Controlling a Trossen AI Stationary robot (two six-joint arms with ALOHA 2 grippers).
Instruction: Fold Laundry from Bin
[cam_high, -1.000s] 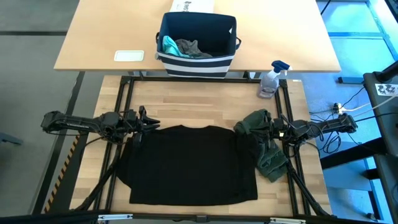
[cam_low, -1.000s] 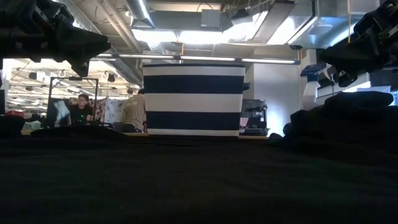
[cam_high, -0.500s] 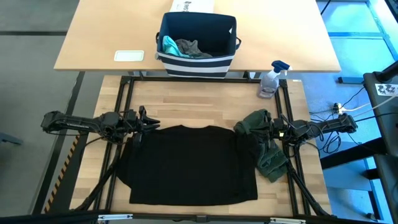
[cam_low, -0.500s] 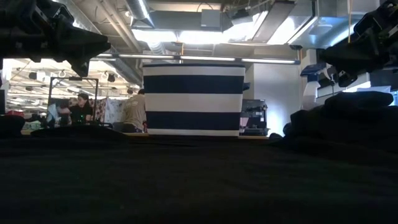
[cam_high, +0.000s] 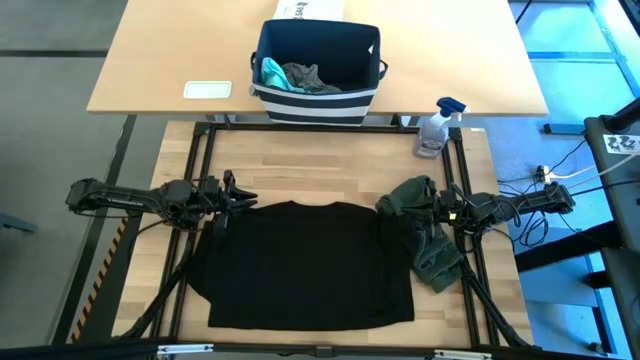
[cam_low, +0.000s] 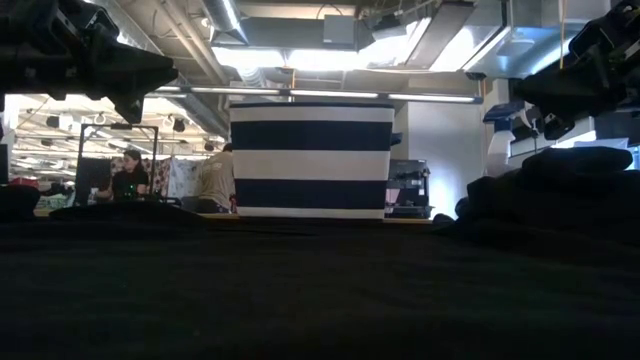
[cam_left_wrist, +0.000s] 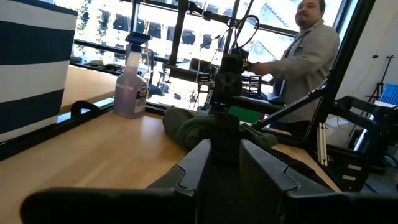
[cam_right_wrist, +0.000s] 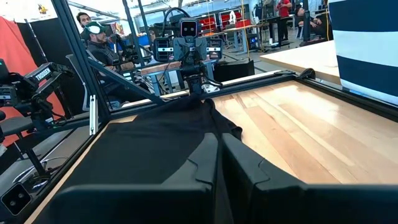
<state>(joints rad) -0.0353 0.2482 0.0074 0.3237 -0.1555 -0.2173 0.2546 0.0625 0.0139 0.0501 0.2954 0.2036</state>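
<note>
Empty above black T-shirt (cam_high: 300, 265) (spread flat); both end effectors.

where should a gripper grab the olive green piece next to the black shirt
Probably at the olive-green piece's lower lobe, coming straight down. It lies bunched beside the black T-shirt, its upper part partly under the right gripper, while the lower folds stand proud of the table with nothing over them.

Work surface is a pale butcher-block wooden table (cam_high: 320, 170) with a black metal frame (cam_high: 200, 160) round it, and a lighter tan desk (cam_high: 160, 60) butted up behind. Grey floor (cam_high: 50, 150) on one side. Bright ceiling strip lights (cam_low: 300, 94) overhead, big sunlit windows (cam_left_wrist: 186, 37), people sitting at workstations farther back.
</note>
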